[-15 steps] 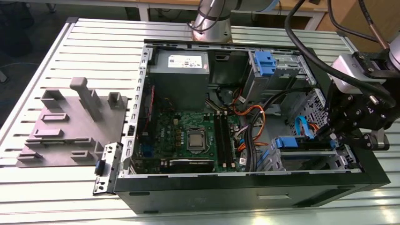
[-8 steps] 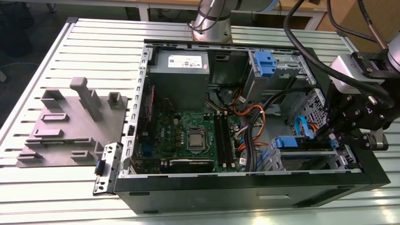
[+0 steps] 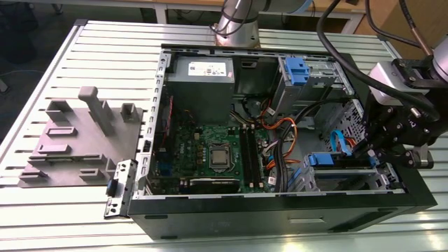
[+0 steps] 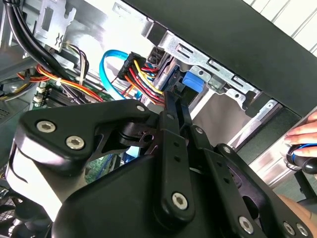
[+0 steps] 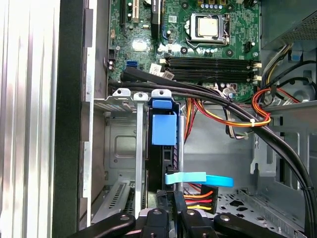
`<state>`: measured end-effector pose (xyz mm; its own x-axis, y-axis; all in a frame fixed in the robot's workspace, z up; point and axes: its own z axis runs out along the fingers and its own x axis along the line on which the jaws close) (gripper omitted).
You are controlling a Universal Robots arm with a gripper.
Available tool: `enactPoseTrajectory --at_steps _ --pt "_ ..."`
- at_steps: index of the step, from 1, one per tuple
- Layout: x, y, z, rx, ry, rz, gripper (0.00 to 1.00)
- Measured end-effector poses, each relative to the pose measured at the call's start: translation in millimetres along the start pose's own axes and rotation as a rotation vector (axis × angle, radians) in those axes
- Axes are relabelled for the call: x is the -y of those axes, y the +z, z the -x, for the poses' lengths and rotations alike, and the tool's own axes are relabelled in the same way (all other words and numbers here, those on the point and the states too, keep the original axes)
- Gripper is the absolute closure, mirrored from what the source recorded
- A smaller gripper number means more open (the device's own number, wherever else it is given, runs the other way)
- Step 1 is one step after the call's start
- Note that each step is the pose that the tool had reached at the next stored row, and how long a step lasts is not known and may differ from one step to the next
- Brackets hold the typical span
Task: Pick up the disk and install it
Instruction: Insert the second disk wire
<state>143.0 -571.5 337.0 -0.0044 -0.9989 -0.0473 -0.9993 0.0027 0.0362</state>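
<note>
The disk (image 5: 162, 148) stands on edge in the drive cage (image 5: 121, 148) at the corner of the open computer case (image 3: 280, 210), its blue rail (image 5: 164, 128) facing up (connectors and a blue data cable (image 5: 198, 179) just beside it). The gripper (image 5: 171, 198) sits at the disk's cable end, its fingers (image 4: 171, 116) drawn together; whether they actually pinch the disk I cannot tell. The motherboard (image 5: 198, 34) lies beyond the cage.

The disk (image 5: 163, 130) stands on edge, blue-railed, in its bay.

Open computer case (image 3: 364, 207) on slatted table (image 3: 105, 58), gripper (image 3: 378, 157) at drive bay, grey fixture (image 3: 81, 142) beside
</note>
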Motion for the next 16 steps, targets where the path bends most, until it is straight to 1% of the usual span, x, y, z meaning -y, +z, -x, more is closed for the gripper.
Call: enactPoseTrajectory --at_steps 16 --pt "0.0 4.3 -0.2 0.0003 0.0 0.0 0.84"
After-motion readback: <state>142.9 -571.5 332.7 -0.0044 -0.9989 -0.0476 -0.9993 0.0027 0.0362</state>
